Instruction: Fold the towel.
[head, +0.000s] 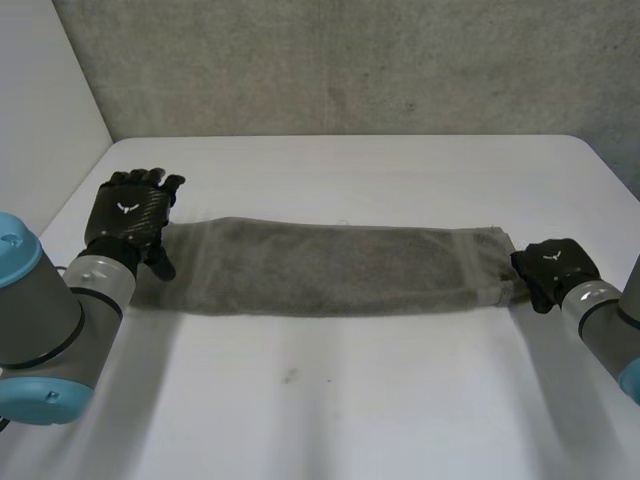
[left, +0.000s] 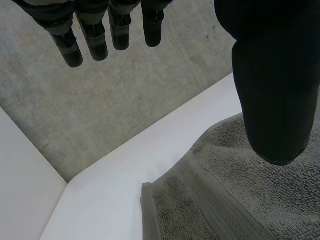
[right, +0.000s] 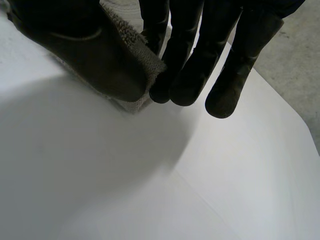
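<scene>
Grey towel (head: 330, 268) stretched in one long band across the white table (head: 330, 410), left end to right end, and it looks already doubled lengthwise; so the step in hand, as I read it, is drawing the towel along by its right end, ahead of the crosswise fold, one short end carried over to meet the other. Over to the right hand (head: 552, 268); at the towel's right end, toward the near corner, its thumb (right: 85, 55) and fingers (right: 190, 75) are nipped together with a tuft of terry between them; a real pinch, though a small one. And the left hand (head: 128, 218) sits at the left end with its fingers straight and spread, holding nothing; its thumb hangs over the towel's hem, and I cannot tell whether it touches the cloth.

Now, how to do that fold well. If the right end is the one to travel, the pinch wants to take every layer, or the lower one will trail behind; the lift should just clear the cloth, then sweep level leftwards so the band drapes without twisting. The open left hand could earn its keep by pressing flat on its end, pinning it while the other comes over; a free end may slide on this smooth table. Land the corner square on its partner, long edges matching; a one-corner grip tends to let the far corner sag, so watch that side.
</scene>
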